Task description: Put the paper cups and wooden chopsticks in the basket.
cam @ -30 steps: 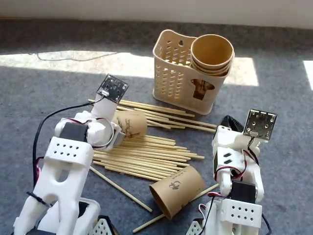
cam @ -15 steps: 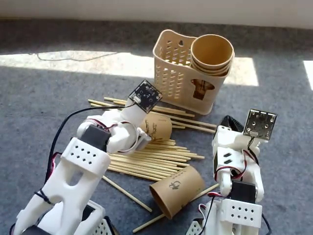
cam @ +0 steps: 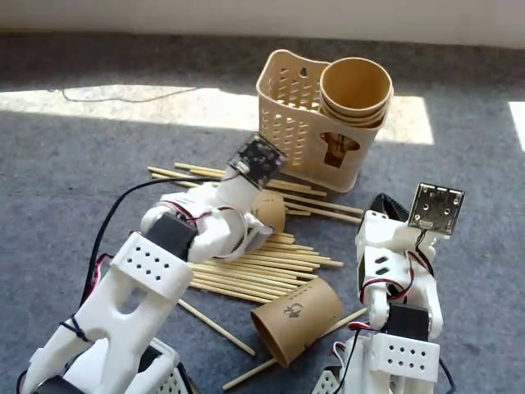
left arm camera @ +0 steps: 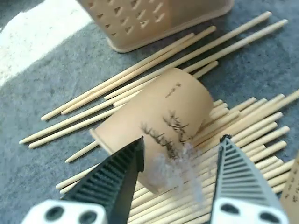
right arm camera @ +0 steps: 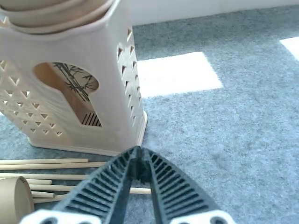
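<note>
The paper cup [left arm camera: 159, 116] in play is on its side near the middle of the high view, over the heap of wooden chopsticks [cam: 246, 275] and just below-left of the basket [cam: 287, 131]. Can't tell if it's actually clear of the sticks.

Looks like the reach step to me. The cup is not grabbed yet, so the next move is to grab it, lift it, tip it upright and drop it into the stack of cups [cam: 355, 86] sitting in the basket at upper middle.

The left gripper [left arm camera: 182, 139] has its jaws spread about cup-wide, one on each side, not yet pinching it. The right gripper [right arm camera: 138, 156] is squeezed closed on nothing, pointing at the basket. A second cup [cam: 297, 316] lies lower centre.
</note>
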Available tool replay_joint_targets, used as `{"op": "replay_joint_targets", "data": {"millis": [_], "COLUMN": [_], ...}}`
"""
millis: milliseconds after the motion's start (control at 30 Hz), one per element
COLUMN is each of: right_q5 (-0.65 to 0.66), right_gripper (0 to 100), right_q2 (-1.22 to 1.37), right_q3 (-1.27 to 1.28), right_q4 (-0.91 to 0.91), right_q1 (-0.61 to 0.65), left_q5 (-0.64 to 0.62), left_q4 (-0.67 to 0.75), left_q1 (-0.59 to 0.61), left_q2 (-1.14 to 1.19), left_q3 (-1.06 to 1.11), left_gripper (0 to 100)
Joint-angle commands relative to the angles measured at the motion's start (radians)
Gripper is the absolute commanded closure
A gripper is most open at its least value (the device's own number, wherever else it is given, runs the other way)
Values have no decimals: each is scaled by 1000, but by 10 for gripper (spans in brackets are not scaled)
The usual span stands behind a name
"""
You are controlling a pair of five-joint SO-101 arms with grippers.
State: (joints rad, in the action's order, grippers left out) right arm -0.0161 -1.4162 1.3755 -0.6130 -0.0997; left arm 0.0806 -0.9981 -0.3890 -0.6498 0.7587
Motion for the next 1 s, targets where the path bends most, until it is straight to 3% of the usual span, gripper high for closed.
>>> {"op": "replay_joint_targets", "data": {"millis": [0,200,333,700,967], "right_q5": [3,3,3,3,3], "right_gripper": [989,989,989,989,989], "right_q2": [-10,-10,-8,-8,-8], "right_q3": [-4,-4,-4,-4,-4], "right_q4": [30,30,30,30,30], "right_q1": [-8,-7,-7,-7,-7], "left_q5": [-80,-89,-83,-8,87], "left_q4": [15,14,21,167,178], "left_q1": [139,226,222,84,-19], "left_q2": [-30,-30,-22,-22,-22], "left_q3": [-61,30,84,232,266], "left_gripper": [750,687,684,686,784]}}
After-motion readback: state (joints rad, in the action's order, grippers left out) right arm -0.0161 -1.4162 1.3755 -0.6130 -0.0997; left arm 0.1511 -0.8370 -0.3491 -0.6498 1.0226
